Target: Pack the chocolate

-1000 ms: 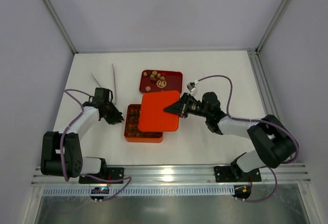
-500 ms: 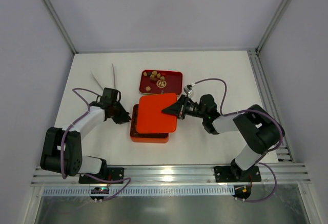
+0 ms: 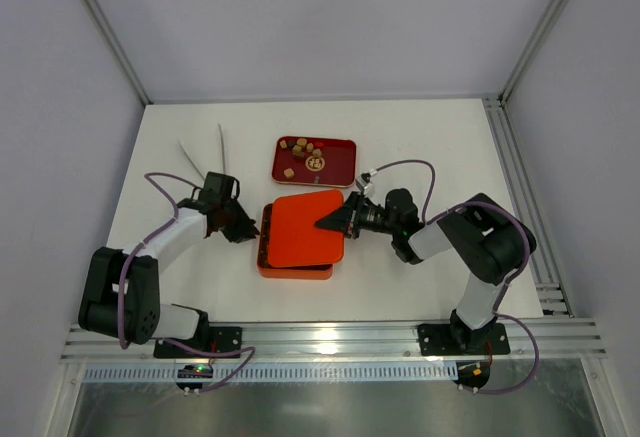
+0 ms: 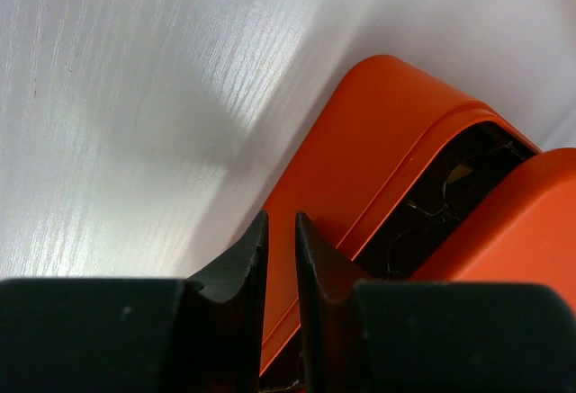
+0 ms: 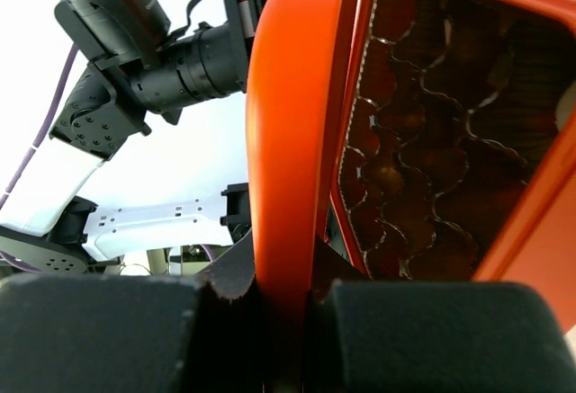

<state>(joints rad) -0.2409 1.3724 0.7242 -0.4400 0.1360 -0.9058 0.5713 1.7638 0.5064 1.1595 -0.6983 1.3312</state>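
Chocolate (image 3: 303, 147) unmoved in tray (image 3: 341, 169); box slid right under lid in right gripper (image 3: 332, 219).

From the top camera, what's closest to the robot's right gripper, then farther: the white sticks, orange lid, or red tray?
1. The orange lid: pinched in the right gripper, mid-table.
2. The red tray: just behind the gripper.
3. The white sticks: far off on the left side.

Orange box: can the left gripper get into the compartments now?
Probably not. The lid, clamped in the right gripper, hangs over nearly all of the box, leaving only a narrow strip open along its left side. The left gripper sits at that side, but the gap looks too tight for it.
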